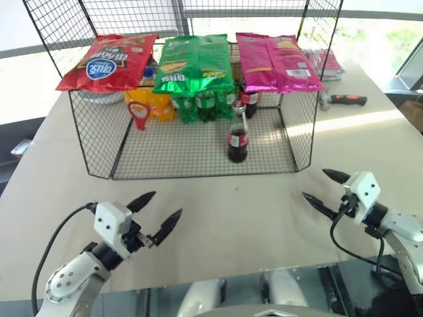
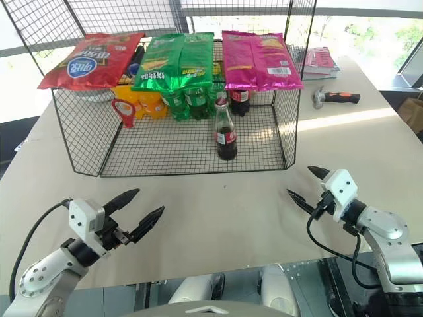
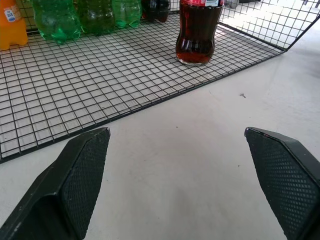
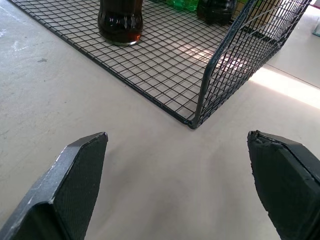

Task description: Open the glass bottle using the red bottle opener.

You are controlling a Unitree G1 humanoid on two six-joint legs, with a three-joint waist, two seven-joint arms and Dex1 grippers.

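Both my grippers, left (image 1: 156, 211) and right (image 1: 322, 187), spread wide, empty, before wire rack (image 1: 92, 142); glass bottle (image 1: 237, 133) inside; red bottle opener (image 1: 139, 116) in plain view.

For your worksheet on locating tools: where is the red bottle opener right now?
The red bottle opener hangs on the wire rack's left wall, beside the orange bottles.
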